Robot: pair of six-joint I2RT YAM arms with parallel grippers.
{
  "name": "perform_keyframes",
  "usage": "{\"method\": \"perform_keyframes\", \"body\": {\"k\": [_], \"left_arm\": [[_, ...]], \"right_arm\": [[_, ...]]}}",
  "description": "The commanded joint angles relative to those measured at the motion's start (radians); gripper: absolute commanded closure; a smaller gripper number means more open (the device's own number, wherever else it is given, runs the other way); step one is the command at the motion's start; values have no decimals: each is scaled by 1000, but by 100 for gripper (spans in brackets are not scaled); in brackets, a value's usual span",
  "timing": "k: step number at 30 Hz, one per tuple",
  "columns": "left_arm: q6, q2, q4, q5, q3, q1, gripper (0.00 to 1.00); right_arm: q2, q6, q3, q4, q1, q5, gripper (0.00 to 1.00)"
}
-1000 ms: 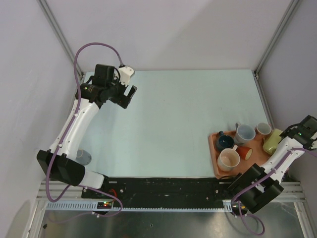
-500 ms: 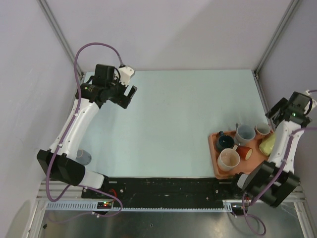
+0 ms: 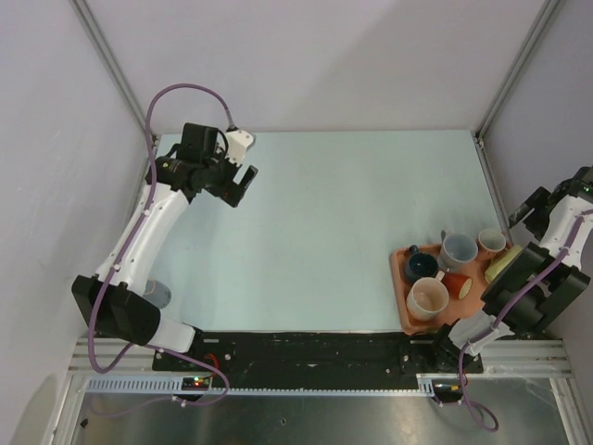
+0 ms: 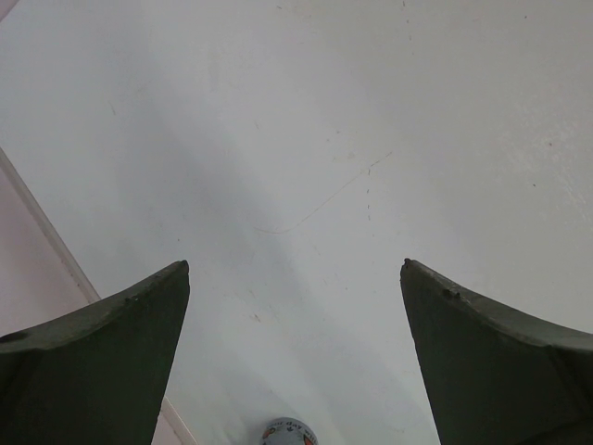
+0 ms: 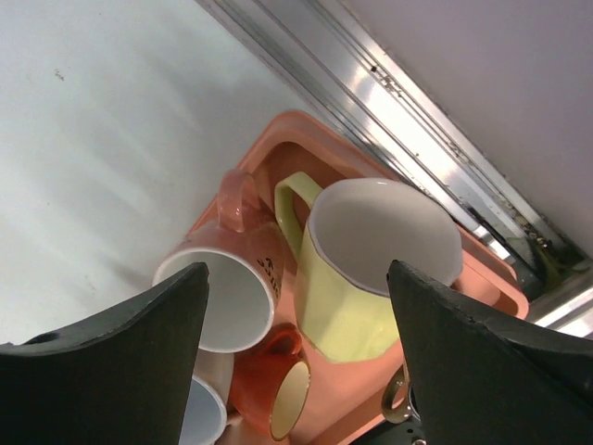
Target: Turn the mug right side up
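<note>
Logging the right gripper with jaws spread wide and nothing between them, hanging above the right end of the tray. Logging the left gripper equally wide and empty, over bare bench at the far left corner, well apart from every mug.

Placing the yellow mug in the tray's right end, just beside the pink mug, with 1 small orange mug lying on its side close by.

Key relation: ahead of and below the right gripper, off toward its right finger. Right arm by far the nearer of the 2.

Reading the mouth as turned toward the wrist camera, white interior in full view, handle toward the pink mug. Long axis running from mouth to a hidden base. Judging it to be lying on its side. Top view: only a yellow sliver beside the right arm.
</note>
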Motion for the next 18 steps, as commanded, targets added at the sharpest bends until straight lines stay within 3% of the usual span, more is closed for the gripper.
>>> {"method": "perform_keyframes", "body": {"k": [1,8,13,18], "left_arm": [[21,6,7,2,12,-1,2],[29,7,7,3,7,-1,2],[34,9,7,4,10,-2,2],[38,9,8,14,12,-1,2]], "right_arm": [[68,-23,68,-46,-21,-77,18],[109,-9,67,-55,-72,-130,18],[103,-6,57,-78,-78,-142,31],[67,5,32,-107,-92,-112,37]]}}
